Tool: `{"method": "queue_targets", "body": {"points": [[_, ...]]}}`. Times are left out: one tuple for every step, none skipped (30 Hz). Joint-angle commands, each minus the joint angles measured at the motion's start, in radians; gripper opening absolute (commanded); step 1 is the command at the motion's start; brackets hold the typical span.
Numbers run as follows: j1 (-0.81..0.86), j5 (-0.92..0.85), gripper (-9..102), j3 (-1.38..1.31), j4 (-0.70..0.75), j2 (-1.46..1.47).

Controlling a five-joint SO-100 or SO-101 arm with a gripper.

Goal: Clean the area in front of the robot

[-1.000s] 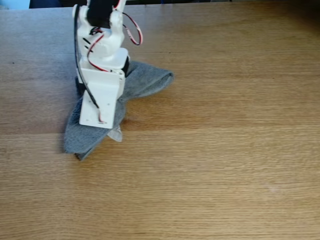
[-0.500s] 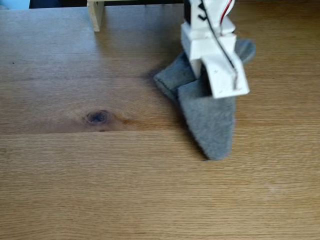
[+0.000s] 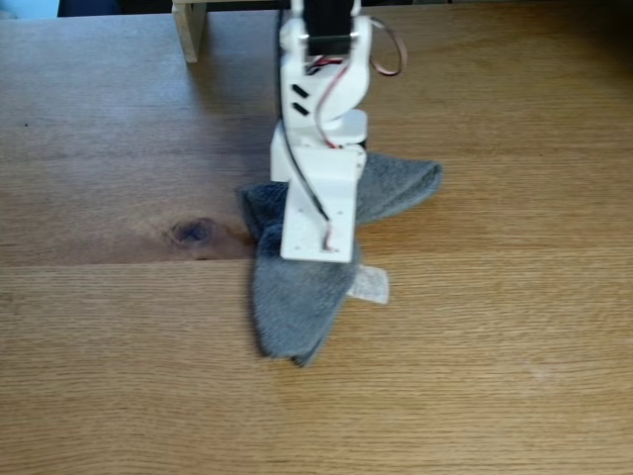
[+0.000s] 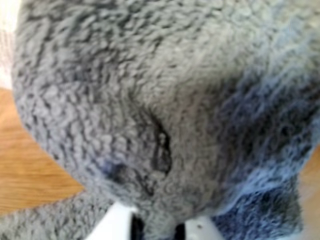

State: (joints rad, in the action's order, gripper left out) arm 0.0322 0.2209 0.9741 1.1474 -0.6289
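Note:
The robot [image 3: 318,188], a white arm with red and black wires, leans down over a grey fleecy cloth [image 3: 297,302] lying crumpled on the wooden table [image 3: 495,346]. One lobe of the cloth sticks out to the right and another points toward the front; a small white label [image 3: 370,285] shows at its edge. In the wrist view the cloth [image 4: 165,100] is close up, and the gripper [image 4: 157,229] at the bottom edge is shut on a bunched fold of it. In the fixed view the arm's flat white segment hides the fingers.
A pale wooden block [image 3: 188,30] stands at the back left of the table. A dark knot [image 3: 193,232] marks the wood just left of the cloth. Bare tabletop stretches to the front and right.
The arm dragged the cloth from the left side across to the right, then back left to the middle. The cloth has changed shape, and its white label shows again.

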Motion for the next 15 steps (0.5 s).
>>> {"method": "queue_targets", "body": {"points": [[0.104,-0.061,0,0.097,-0.169,-0.063],[0.115,-0.071,0,0.138,-0.198,-0.064],[0.124,-0.075,0,0.176,-0.221,-0.066],[0.135,-0.081,0,0.218,-0.236,-0.067],[0.147,-0.086,0,0.258,-0.250,-0.071],[0.161,-0.089,0,0.299,-0.261,-0.077],[0.179,-0.094,0,0.339,-0.276,-0.081],[0.199,-0.100,0,0.382,-0.296,-0.086],[0.222,-0.109,0,0.425,-0.313,-0.094],[0.247,-0.121,0,0.471,-0.328,-0.103],[0.273,-0.132,0,0.514,-0.345,-0.112],[0.301,-0.149,0,0.561,-0.364,-0.124],[0.328,-0.166,0,0.606,-0.379,-0.140],[0.356,-0.179,0,0.649,-0.394,-0.158],[0.382,-0.193,0,0.689,-0.403,-0.176]]}}
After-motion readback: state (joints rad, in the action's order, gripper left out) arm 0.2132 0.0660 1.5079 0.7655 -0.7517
